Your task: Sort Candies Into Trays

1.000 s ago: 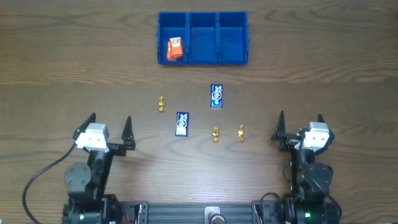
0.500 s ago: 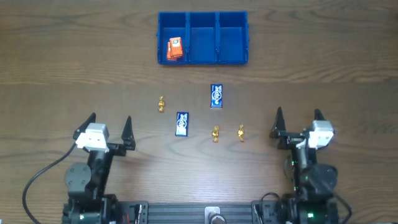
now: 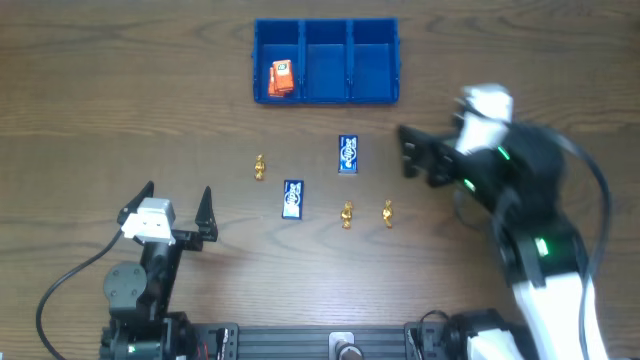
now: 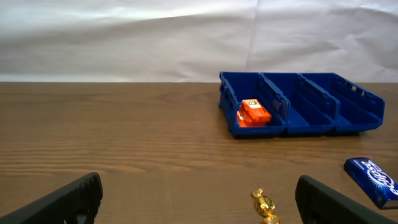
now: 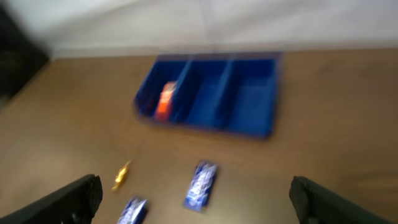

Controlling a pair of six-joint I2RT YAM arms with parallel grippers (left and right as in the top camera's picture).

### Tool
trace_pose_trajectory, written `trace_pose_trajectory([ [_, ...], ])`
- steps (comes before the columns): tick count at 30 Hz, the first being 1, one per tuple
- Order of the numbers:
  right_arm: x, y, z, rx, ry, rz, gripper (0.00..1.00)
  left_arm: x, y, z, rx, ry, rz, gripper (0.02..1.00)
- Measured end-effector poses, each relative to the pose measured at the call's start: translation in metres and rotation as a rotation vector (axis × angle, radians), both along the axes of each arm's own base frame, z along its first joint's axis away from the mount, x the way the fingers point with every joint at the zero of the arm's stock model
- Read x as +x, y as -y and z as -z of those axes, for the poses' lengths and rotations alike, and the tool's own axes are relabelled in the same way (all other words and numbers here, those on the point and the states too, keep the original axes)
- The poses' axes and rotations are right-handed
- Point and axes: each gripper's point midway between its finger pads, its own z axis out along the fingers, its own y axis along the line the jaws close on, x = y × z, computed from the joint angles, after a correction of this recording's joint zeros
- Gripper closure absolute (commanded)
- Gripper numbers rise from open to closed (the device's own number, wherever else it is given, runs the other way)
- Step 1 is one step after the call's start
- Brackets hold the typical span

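A blue three-compartment tray [image 3: 325, 23] sits at the far middle of the table, with an orange candy [image 3: 283, 78] in its left compartment. Two blue candies [image 3: 348, 154] [image 3: 293, 199] and three gold candies [image 3: 260, 167] [image 3: 347, 214] [image 3: 387, 212] lie loose in front of it. My left gripper [image 3: 178, 190] stands open near the front left, empty. My right gripper [image 3: 406, 152] is lifted and open, right of the blue candy. The right wrist view shows the tray [image 5: 252, 106], the orange candy [image 5: 165, 99], a gold candy [image 5: 121, 176] and both blue candies [image 5: 202, 184] [image 5: 132, 211].
In the left wrist view the tray [image 4: 280, 129] with the orange candy [image 4: 254, 113] stands ahead, a gold candy [image 4: 264, 203] and a blue candy [image 4: 373, 180] closer in. Bare wooden table lies to the left and right of the candies. A white wall runs behind.
My right arm has risen from its rest spot at the front right and swung up and left toward the candies. The left arm and all candies are unmoved.
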Motion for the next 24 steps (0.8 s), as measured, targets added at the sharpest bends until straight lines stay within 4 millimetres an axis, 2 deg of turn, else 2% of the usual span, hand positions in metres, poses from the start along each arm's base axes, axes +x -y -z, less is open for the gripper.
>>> trace_pose_trajectory([
  [4,0.005,-0.067,0.032,-0.043,-0.222,-0.134,0.003,0.000,0.000,0.000,0.000,0.000,0.000,0.023],
  [6,0.007,-0.100,0.058,-0.084,-0.329,-0.170,0.003,0.000,0.000,0.000,0.000,0.000,0.000,0.020],
  [11,0.002,-0.147,0.111,-0.166,-0.489,-0.169,0.003,0.000,0.000,0.000,0.000,0.000,0.000,0.020],
  [14,-0.009,-0.166,0.141,-0.214,-0.558,-0.140,0.003,0.000,0.000,0.000,0.000,0.000,0.000,0.020],
  [18,-0.022,-0.179,0.171,-0.271,-0.633,-0.085,0.003,0.000,0.000,0.000,0.000,0.000,0.000,0.023],
  [24,-0.033,-0.187,0.196,-0.335,-0.689,0.003,0.003,0.000,0.000,0.000,0.000,0.000,0.000,0.020],
])
